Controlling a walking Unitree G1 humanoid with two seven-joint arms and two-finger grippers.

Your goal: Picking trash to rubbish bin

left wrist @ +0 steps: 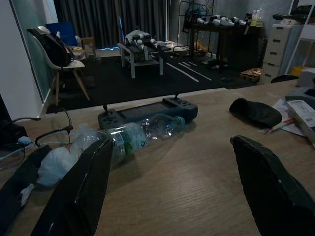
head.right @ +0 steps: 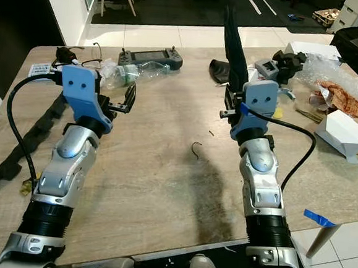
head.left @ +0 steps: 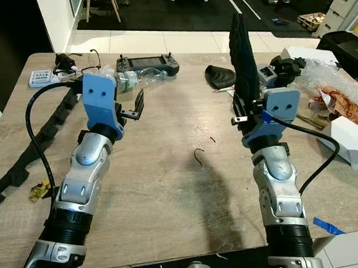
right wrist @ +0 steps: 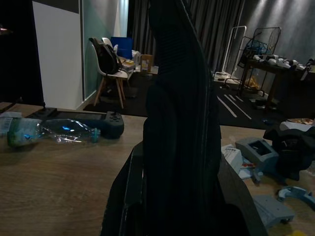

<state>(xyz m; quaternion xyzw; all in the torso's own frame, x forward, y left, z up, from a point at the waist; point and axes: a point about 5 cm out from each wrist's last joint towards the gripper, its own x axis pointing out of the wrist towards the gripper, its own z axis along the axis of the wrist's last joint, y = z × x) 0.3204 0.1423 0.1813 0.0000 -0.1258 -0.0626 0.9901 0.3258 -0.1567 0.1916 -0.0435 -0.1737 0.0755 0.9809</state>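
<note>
Right gripper [head.left: 246, 111] clamped on dark item held upright above the table [head.left: 164, 170], left gripper [head.left: 134, 106] wide open near plastic bottle [head.left: 140, 78]; judgement: keep grip firm while carrying to bin.

Right end effector [head.right: 237, 92] clamps dark item [head.right: 234, 42] upright; left end effector [head.right: 130, 98] open near bottle [head.right: 140, 72].
</note>
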